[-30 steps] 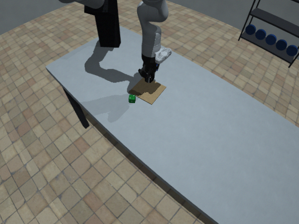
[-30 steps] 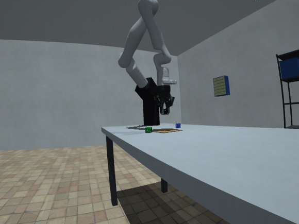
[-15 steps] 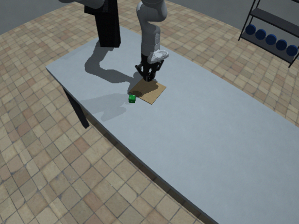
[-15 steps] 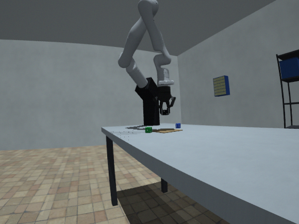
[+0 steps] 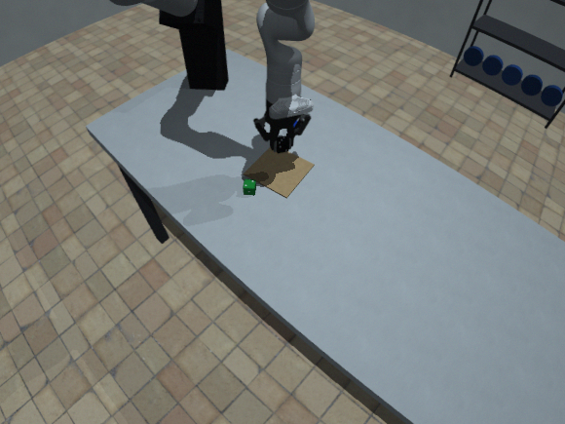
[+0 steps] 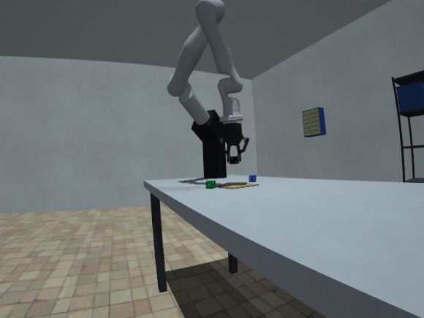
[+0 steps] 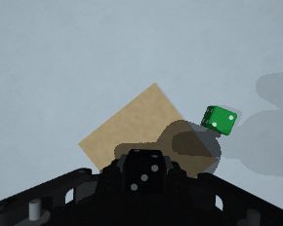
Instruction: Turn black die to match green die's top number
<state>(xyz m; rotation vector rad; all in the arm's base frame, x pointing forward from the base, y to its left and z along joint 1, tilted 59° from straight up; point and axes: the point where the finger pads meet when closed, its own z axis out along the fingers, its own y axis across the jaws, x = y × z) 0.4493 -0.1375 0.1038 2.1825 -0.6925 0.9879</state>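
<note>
My gripper (image 6: pixel 234 159) is clamped on the black die (image 7: pixel 142 171), held above the mat (image 7: pixel 137 128) near the counter's left end. I can't read the green die (image 7: pixel 219 120) top; my fingertips stay hidden.

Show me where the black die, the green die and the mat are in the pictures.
black die (image 7: pixel 142 170), wrist view, on its face with three pips, held in the gripper (image 7: pixel 141 182).
green die (image 5: pixel 249 186), top view, on its top face.
mat (image 5: pixel 292 173), top view, on its sunlit right part.

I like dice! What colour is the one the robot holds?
Black die with white dots; wrist view.
</note>
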